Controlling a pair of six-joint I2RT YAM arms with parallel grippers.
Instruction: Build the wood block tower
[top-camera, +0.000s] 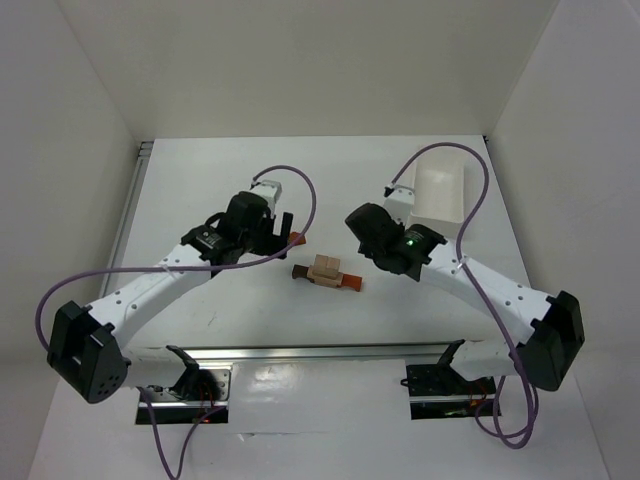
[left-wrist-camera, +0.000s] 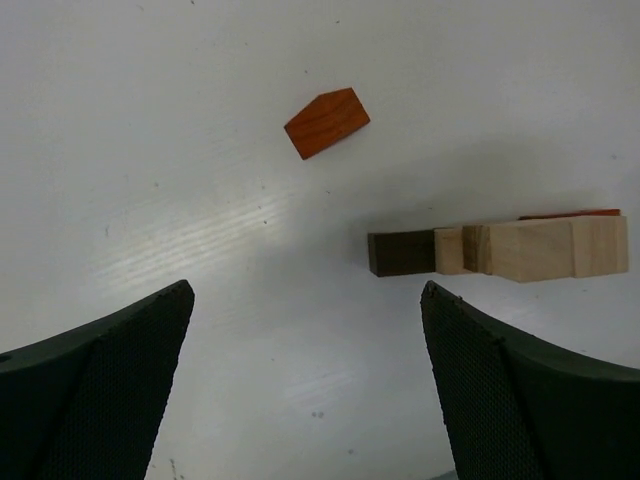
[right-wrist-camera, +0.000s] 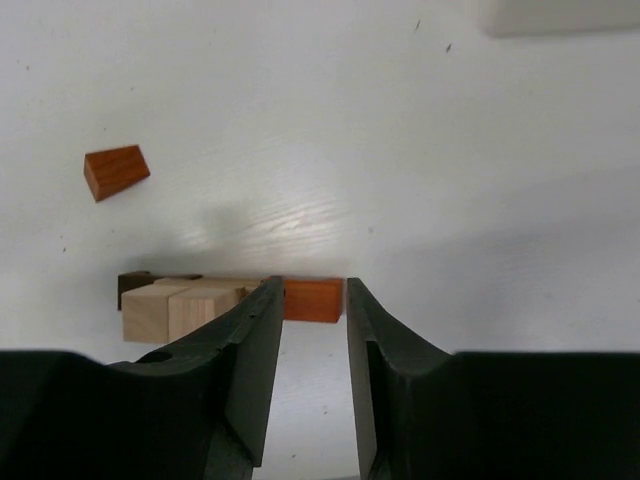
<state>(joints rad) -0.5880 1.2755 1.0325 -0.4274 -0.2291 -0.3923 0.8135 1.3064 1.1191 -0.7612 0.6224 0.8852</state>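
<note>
My left gripper (left-wrist-camera: 307, 292) stands wide with nothing between its fingers, which sit at the bottom corners of its wrist view, bare table (top-camera: 330, 322) showing in the gap. I judge this spread suits coming down over the next loose piece. My right gripper (right-wrist-camera: 313, 285) is only narrowly parted and holds nothing that I can see. The end of the orange bar (right-wrist-camera: 313, 300) shows framed between its tips, but they are well above it. The narrow gap is still widening, so I read it as the gripper opening in the air. Just beyond lies the tower (top-camera: 325, 272), low and unfinished, at the centre of the top view between my two arms. Its long axis runs left to right there, dipping slightly toward the lower right. A dark bar (left-wrist-camera: 400, 252) pokes out at the left end, tan blocks (left-wrist-camera: 530, 248) sit on the middle, and the orange end points right. Farther off, the wedge (left-wrist-camera: 327, 122) lies loose on the table, apart from the tower, at upper centre of the left wrist view, its long axis slanting up to the right. Farthest, the tray (top-camera: 440, 190) rests at the upper right of the top view.
</note>
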